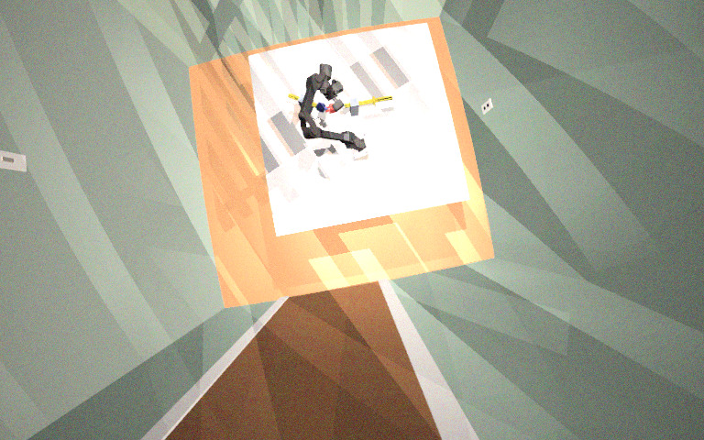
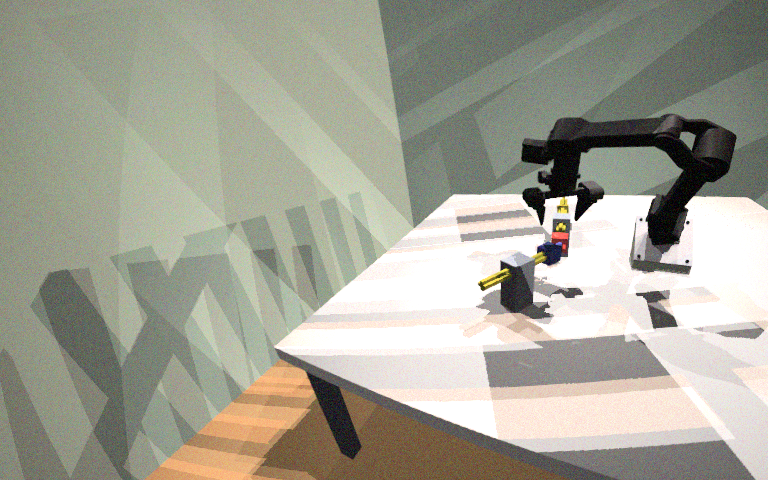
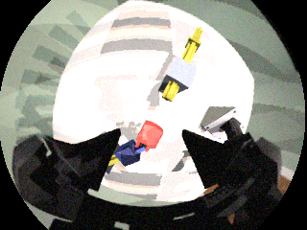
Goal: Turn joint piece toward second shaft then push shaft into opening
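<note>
The red joint piece (image 1: 330,108) (image 2: 560,240) (image 3: 151,135) hangs on the blue hinge part (image 2: 548,253) (image 3: 128,152) at the end of the first yellow shaft (image 2: 494,279) (image 1: 293,96), which passes through the first block (image 2: 517,283). Its far end faces the second block (image 1: 354,108) (image 2: 561,217) (image 3: 181,73); its opening is not visible, so exact alignment cannot be told. The second yellow shaft (image 1: 384,98) (image 3: 170,91) runs through that block, its near end apart from the red piece. My gripper (image 2: 559,220) (image 3: 152,132) is open and empty, above the red piece.
The second shaft carries a yellow collar (image 1: 374,100) (image 3: 194,42) beyond its block. The arm's white base plate (image 2: 661,257) stands to the right in the exterior view. The table's edge (image 2: 396,405) runs along the front there.
</note>
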`<state>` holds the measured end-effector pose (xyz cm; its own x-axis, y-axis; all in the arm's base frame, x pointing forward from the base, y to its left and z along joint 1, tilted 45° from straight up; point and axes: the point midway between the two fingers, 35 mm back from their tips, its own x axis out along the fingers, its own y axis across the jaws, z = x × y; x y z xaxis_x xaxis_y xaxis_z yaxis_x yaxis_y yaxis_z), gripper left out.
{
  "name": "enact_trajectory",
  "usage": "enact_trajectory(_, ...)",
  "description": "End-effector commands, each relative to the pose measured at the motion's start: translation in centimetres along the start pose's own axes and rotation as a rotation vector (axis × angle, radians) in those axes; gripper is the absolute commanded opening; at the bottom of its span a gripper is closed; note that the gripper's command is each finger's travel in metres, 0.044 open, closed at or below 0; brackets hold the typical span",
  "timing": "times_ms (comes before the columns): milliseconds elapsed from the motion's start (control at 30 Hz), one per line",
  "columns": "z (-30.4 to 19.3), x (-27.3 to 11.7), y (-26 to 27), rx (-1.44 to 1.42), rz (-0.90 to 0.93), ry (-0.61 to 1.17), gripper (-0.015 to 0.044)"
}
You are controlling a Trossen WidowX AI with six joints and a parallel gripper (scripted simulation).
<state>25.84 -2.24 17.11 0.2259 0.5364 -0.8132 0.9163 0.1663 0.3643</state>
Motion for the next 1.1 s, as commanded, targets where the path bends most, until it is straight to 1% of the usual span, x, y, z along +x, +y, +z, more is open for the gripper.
enact_trajectory(0, 0.2, -1.6, 0.0, -0.123, 0.03, -0.003, 0.044)
enact_trajectory(400, 0.9, -6.6, -0.7, -0.514, 0.109, -0.051, 0.044)
enact_trajectory(500, 0.9, -7.2, -0.8, -0.562, 0.117, -0.061, 0.044)
enact_trajectory(800, 1.4, -7.0, -0.8, -0.522, 0.108, -0.051, 0.044)
enact_trajectory(1067, 3.6, -5.3, -1.4, -0.274, 0.091, 0.033, 0.044)
